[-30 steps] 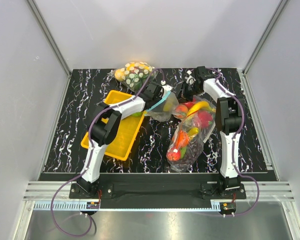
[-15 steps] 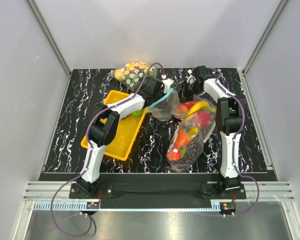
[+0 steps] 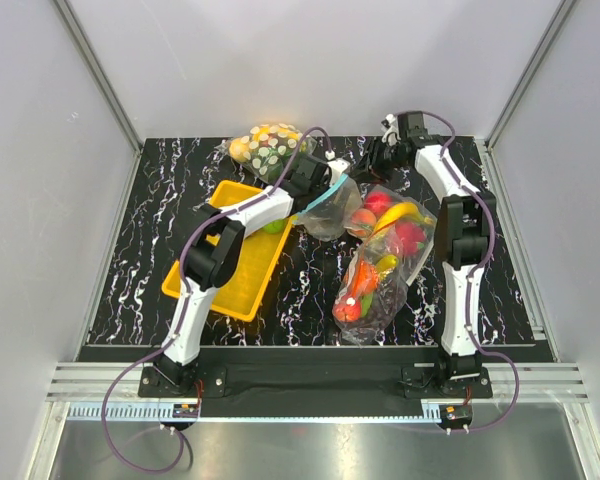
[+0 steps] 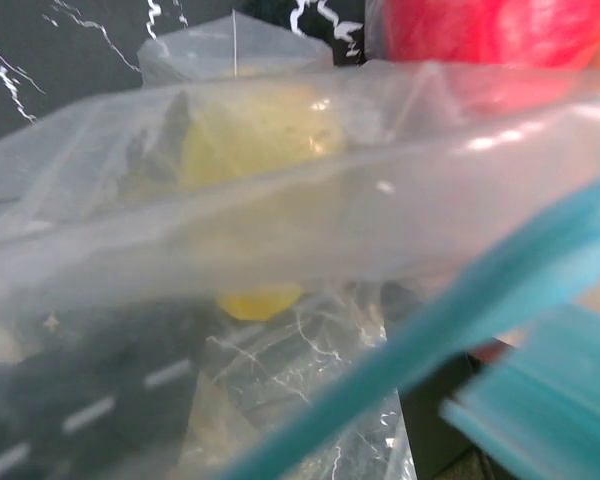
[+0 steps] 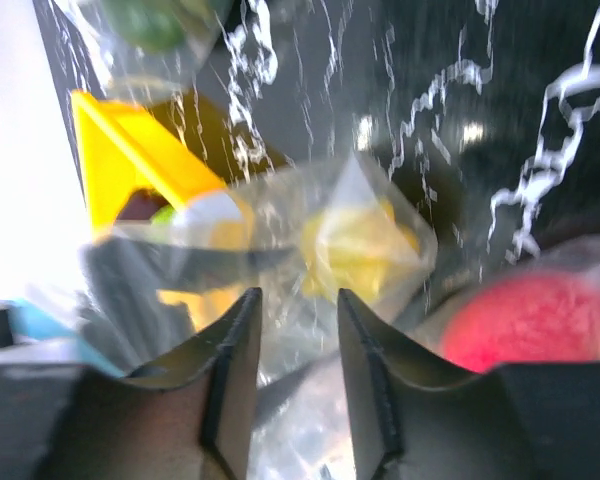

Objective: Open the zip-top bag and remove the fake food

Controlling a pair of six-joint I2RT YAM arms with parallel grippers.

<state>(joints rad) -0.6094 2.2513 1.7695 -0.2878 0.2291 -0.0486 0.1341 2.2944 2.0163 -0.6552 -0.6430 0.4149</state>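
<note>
Up close, zip-top bag (image 4: pixel 100 210), yellow fake food (image 4: pixel 252 150) inside

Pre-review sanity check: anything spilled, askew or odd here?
Nothing spilled. The zip-top bag hangs askew from the left gripper by its teal strip, yellow piece inside; a green ball lies in the yellow tray.

Black marbled table (image 3: pixel 140 270); white walls (image 3: pixel 310 60)
</note>
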